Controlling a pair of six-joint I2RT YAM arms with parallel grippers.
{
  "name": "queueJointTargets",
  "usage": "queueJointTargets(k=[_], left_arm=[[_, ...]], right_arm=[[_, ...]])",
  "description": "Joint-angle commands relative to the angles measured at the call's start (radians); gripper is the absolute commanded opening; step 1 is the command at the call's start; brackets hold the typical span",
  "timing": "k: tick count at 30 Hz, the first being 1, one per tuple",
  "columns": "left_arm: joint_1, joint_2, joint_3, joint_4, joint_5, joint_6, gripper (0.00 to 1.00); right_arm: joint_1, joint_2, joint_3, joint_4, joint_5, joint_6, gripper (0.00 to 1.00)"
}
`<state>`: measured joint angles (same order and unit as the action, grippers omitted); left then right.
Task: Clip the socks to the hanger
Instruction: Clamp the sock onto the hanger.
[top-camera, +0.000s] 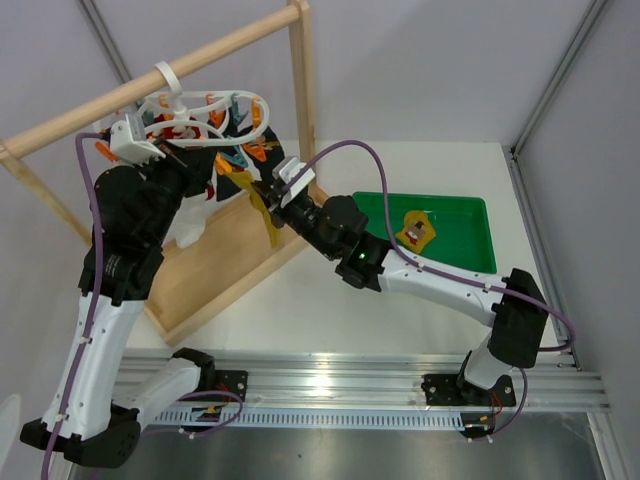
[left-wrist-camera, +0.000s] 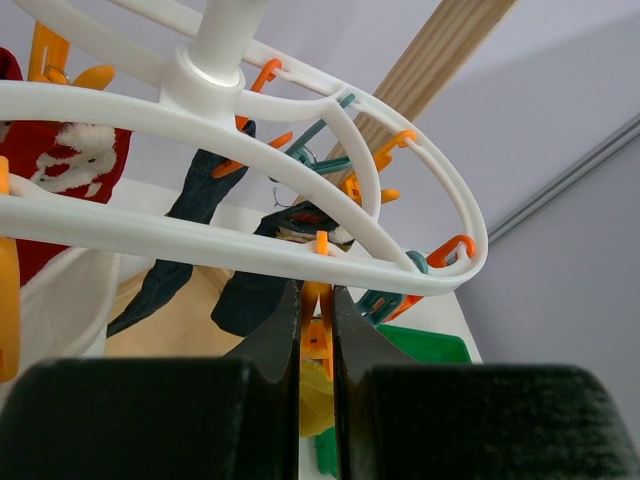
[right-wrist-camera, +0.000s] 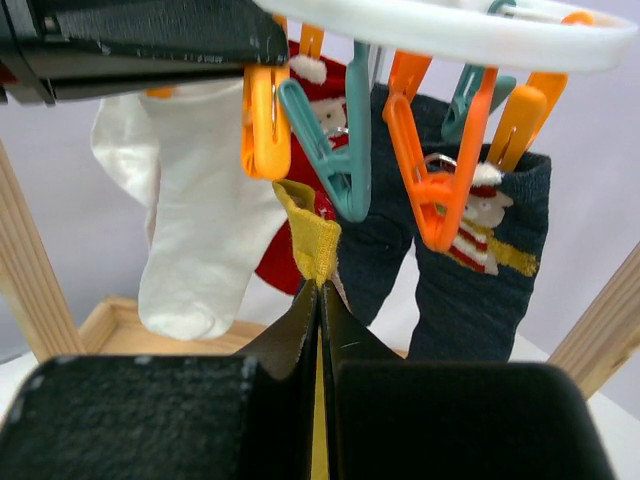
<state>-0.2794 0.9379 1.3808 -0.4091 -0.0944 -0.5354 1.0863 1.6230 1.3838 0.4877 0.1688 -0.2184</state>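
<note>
Mustard sock (right-wrist-camera: 312, 235) is pinched by its cuff in the right gripper (right-wrist-camera: 320, 298), jaws pressed together on the fabric, just under an orange peg (right-wrist-camera: 266, 120). The left gripper (left-wrist-camera: 316, 305) is clamped on that peg. It belongs to the hanger (top-camera: 215, 110), hooked over the wooden rack (top-camera: 300, 90) at 11 o'clock. At 3 o'clock the green tray (top-camera: 470, 205) holds one second mustard sock (top-camera: 416, 231). Already clipped are two white socks (right-wrist-camera: 190, 250), two navy socks (right-wrist-camera: 470, 290) and at least one red sock (left-wrist-camera: 70, 170).
</note>
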Motion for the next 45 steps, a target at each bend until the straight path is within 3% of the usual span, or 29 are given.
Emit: queueJointTargets(k=[1,20,45], left_arm=[[-0.004,0.009,0.018,-0.056,-0.007,-0.028,0.02],[-0.003,0.015,0.011,-0.057,-0.068,-0.054,0.02],[-0.004,0.021,0.004,-0.053,-0.090,-0.089,0.03]], right_arm=[[0.012,0.021,0.063,0.100,0.047,0.022,0.00],[0.049,0.037,0.072,0.152,0.067,0.011,0.00],[0.133,0.094,0.057,0.261,0.244,-0.122,0.00]])
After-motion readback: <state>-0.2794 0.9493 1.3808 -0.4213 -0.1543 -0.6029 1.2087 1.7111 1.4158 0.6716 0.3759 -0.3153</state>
